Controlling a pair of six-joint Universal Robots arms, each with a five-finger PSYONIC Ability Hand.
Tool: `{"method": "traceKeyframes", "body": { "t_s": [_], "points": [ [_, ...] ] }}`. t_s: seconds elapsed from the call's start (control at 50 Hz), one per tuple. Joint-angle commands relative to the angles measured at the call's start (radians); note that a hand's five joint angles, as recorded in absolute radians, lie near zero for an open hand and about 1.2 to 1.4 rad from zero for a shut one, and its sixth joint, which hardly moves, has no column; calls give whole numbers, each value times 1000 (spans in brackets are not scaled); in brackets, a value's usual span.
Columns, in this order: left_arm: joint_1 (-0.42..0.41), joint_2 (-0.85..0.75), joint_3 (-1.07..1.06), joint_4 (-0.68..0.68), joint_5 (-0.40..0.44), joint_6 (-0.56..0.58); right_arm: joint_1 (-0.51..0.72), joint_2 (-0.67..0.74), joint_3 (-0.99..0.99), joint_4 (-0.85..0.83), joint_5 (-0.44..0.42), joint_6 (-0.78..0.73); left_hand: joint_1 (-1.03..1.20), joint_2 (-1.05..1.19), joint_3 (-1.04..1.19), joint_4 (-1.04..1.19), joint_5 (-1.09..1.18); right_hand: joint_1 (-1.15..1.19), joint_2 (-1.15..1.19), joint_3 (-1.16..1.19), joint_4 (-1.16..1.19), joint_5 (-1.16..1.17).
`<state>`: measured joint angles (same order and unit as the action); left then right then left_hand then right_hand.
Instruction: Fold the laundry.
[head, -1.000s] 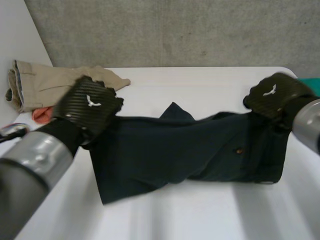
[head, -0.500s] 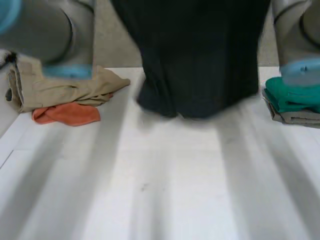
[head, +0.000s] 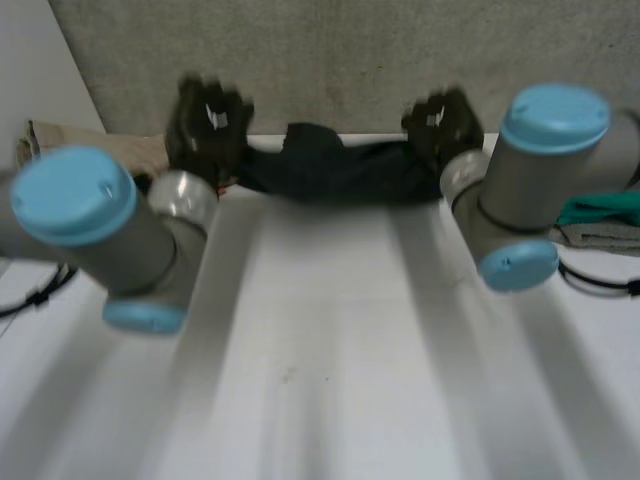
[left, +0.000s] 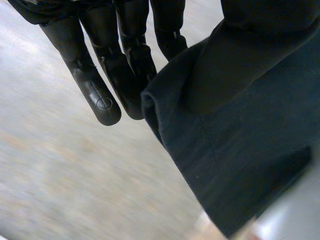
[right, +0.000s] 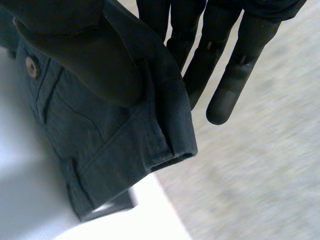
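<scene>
The dark trousers (head: 330, 172), hanging high before the camera half a second ago, now stretch in the air above the worktop, toward its far edge. The left hand (head: 208, 125) and right hand (head: 440, 125) each pinch one end between straight fingers and thumb. This is probably to keep the cloth taut so it can be laid flat for folding.

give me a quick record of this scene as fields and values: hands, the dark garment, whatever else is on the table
garment: dark, stretched between both hands in the air toward the table's far edge
left hand: pinches one end of the garment
right hand: pinches the other end, near the button
tan clothes: on the table beside the left hand
green cloth: on the table on the right arm's side
table: white, bare in front of the garment
</scene>
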<state>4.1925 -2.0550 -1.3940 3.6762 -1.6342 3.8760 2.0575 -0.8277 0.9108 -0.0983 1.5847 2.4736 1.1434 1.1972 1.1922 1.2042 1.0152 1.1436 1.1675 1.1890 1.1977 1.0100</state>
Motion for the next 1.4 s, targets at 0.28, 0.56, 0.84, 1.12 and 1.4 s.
{"method": "traceKeyframes", "body": {
  "t_s": [0.28,0.56,0.84,1.12,1.4],
  "points": [
    [-91,559,-580,-819,5,187,-13,-517,661,693,-12,-258,253,199,204,192,207,253,229,207,199,212],
    [-120,242,-282,-592,51,192,-42,-384,596,516,7,-202,253,199,204,192,207,253,229,207,199,212],
    [-104,-336,449,-248,36,198,-60,-99,266,177,75,-108,253,199,204,192,207,253,229,207,199,212],
    [-66,-682,879,-118,45,204,-48,252,-151,-24,214,-214,-832,-886,-881,-893,-879,-969,-993,-1014,-1023,-1010],
    [-123,-385,448,-10,36,116,-63,-173,239,141,157,126,-969,-1023,-1018,-1030,-1015,-969,-993,-1014,-1023,-1010]
  ]
}}
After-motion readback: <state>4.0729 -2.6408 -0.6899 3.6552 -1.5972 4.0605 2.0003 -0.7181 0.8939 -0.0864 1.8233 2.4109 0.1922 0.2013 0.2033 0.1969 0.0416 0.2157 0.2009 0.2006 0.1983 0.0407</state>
